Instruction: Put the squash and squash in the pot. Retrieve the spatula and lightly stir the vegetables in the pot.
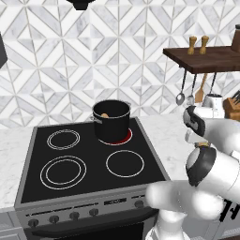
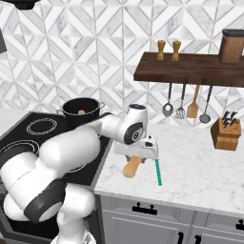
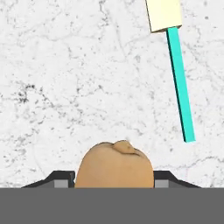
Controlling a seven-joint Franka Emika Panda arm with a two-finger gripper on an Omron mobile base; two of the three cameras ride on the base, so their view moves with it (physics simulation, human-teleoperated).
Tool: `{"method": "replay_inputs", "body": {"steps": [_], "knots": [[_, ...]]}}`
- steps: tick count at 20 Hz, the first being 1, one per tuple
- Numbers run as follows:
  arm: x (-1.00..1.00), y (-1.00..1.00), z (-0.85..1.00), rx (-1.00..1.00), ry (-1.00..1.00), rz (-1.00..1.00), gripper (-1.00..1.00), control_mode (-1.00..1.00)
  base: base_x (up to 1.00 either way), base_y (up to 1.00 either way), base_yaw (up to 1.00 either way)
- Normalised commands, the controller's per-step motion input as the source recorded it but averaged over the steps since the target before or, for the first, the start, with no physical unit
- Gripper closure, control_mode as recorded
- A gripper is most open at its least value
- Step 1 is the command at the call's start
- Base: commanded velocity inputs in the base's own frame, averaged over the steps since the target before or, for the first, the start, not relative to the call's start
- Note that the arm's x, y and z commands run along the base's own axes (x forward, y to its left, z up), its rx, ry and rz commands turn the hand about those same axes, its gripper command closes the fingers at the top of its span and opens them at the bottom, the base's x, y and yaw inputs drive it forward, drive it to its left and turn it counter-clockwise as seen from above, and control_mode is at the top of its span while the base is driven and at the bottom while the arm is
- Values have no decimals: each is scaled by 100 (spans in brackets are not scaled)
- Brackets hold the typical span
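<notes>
One squash (image 1: 105, 115) already sits inside the black pot (image 1: 111, 120), which stands on the back right burner of the stove (image 1: 89, 161), a burner that glows red under it. The second squash (image 2: 132, 166) is over the marble counter (image 2: 200, 171), near the counter's front edge and just right of the stove. The gripper (image 2: 143, 155) is down on it: in the hand view the squash (image 3: 114, 164) fills the space between the two dark finger tips, so the gripper appears closed around it. Whether the squash is lifted clear of the counter or resting on it cannot be told.

The spatula (image 2: 157, 171) lies flat on the counter just beside that squash, its teal handle pointing toward the front edge and its pale blade (image 3: 163, 14) toward the wall.

By this showing the task is roughly a third done. One squash is in; the other must be carried across to the pot and dropped in. After that the spatula is untouched and has yet to be picked up, brought to the pot and used for stirring.
</notes>
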Motion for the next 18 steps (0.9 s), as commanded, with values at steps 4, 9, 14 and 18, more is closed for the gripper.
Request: {"method": "replay_inputs", "body": {"steps": [4, 9, 14, 18], "knots": [[0, 100, 100, 0, -52, 2, 100, -100, 0, 0, 0], [6, 96, 100, 0, -59, 5, 100, -100, 0, 0, 0], [37, 93, 100, 0, -47, 0, 100, -100, 0, 0, 0], [67, 87, 100, 0, -43, 0, 100, -100, 0, 0, 0]]}}
